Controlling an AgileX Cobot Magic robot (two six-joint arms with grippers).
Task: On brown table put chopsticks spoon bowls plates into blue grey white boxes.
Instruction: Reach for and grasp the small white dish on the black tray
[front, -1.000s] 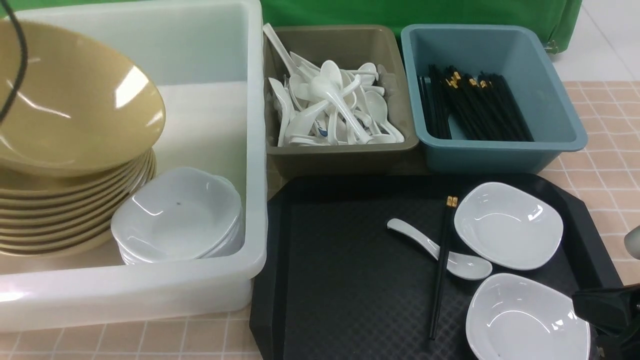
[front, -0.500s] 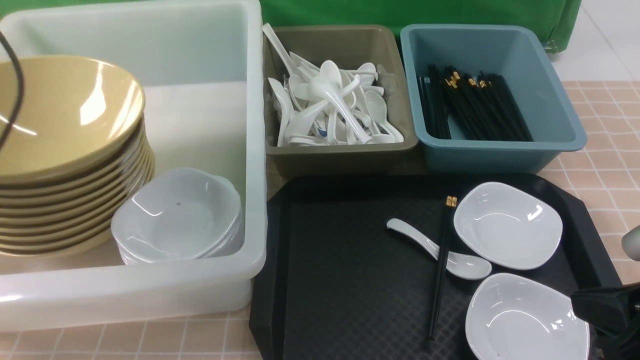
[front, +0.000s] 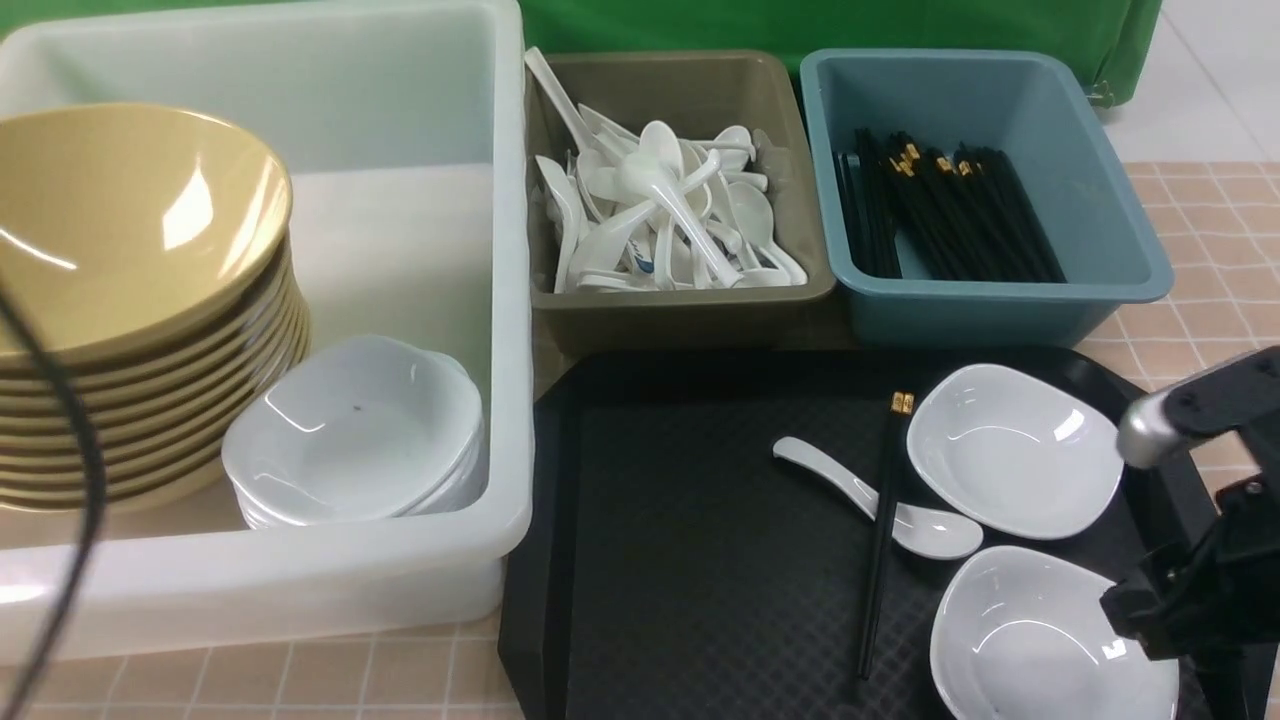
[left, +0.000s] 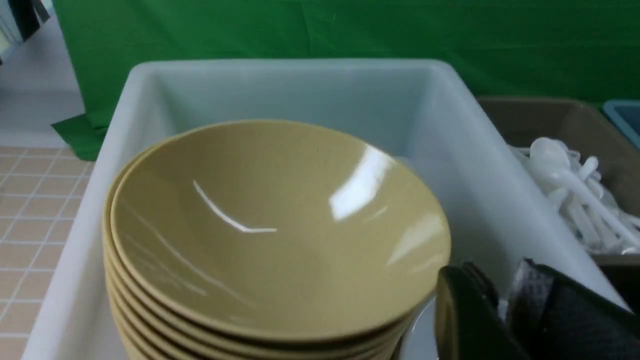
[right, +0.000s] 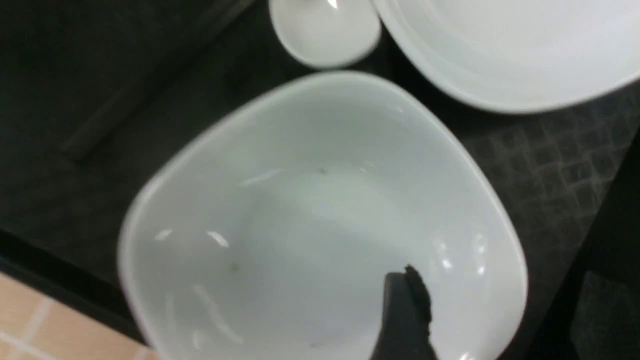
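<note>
We judge the white plate (front: 1040, 640) in the near right corner of the black tray (front: 700, 560) light, stiff, slick and chippable, so our right gripper (front: 1150, 615), jaws spread and empty with one finger (right: 405, 310) over its hollow, should pinch the raised rim.

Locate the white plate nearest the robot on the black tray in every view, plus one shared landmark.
Front view: near plate at lower right, on the black tray.
Left wrist view: not in it.
Right wrist view: near plate fills the middle.
Shared landmark: the spoon's scoop beside the plate's rim, in the front and right wrist views.
</note>
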